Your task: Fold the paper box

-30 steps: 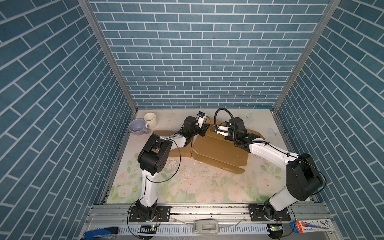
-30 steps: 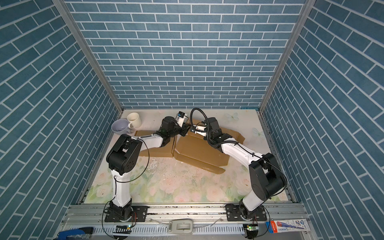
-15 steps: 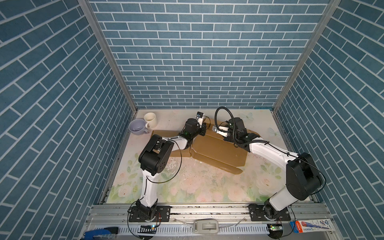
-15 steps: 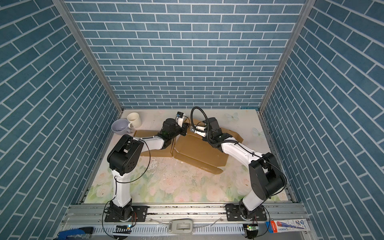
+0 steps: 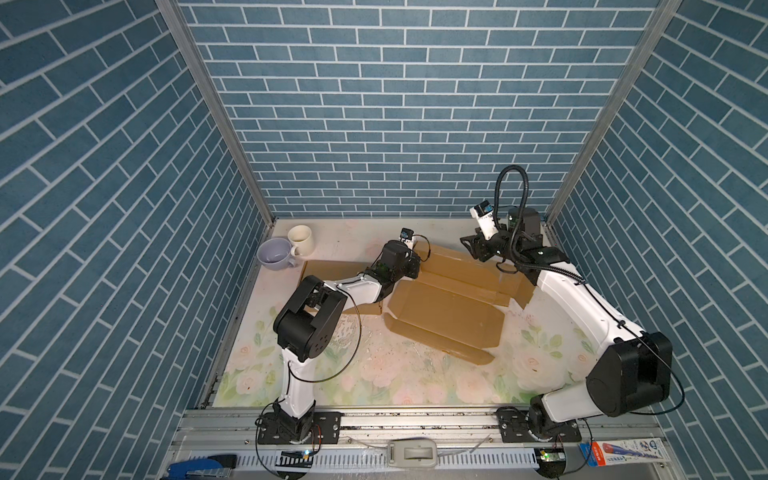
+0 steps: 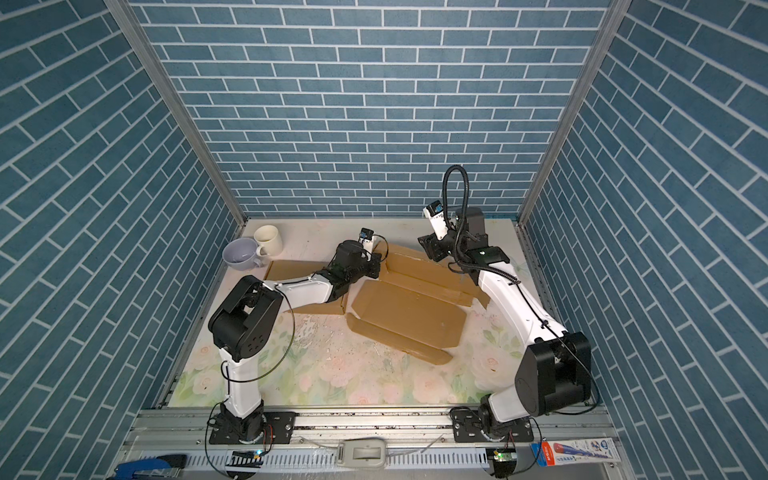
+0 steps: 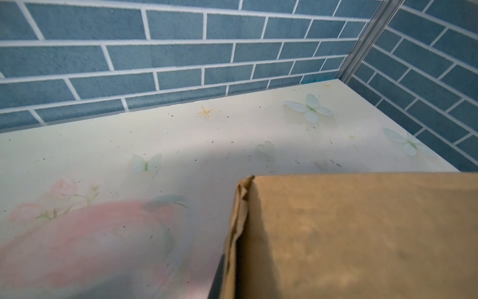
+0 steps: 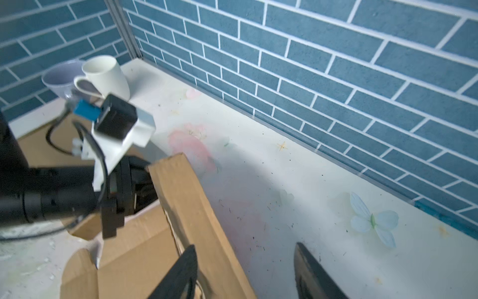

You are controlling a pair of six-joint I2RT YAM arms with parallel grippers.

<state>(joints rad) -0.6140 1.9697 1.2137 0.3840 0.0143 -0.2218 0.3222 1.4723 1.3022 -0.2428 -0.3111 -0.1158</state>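
Observation:
The paper box (image 5: 449,316) (image 6: 407,311) is flattened brown cardboard on the floral table, with flaps spread to the left and rear. My left gripper (image 5: 413,270) (image 6: 374,268) is low at the box's rear left corner, shut on the edge of a raised flap (image 7: 336,233). Only a dark sliver of one finger (image 7: 217,282) shows beside that edge. My right gripper (image 5: 467,245) (image 6: 424,245) (image 8: 245,274) hangs open above the box's rear right. The raised flap (image 8: 186,207) lies next to its one finger, and nothing is gripped.
A lavender cup (image 5: 274,253) (image 6: 240,251) and a white mug (image 5: 300,240) (image 6: 267,239) (image 8: 106,75) stand in the rear left corner, just beyond the box's left flap. Blue brick walls enclose the table on three sides.
My right gripper has opened and drawn back to the right and rear, off the box. The left gripper has closed on the flap edge and stayed at the rear left corner.

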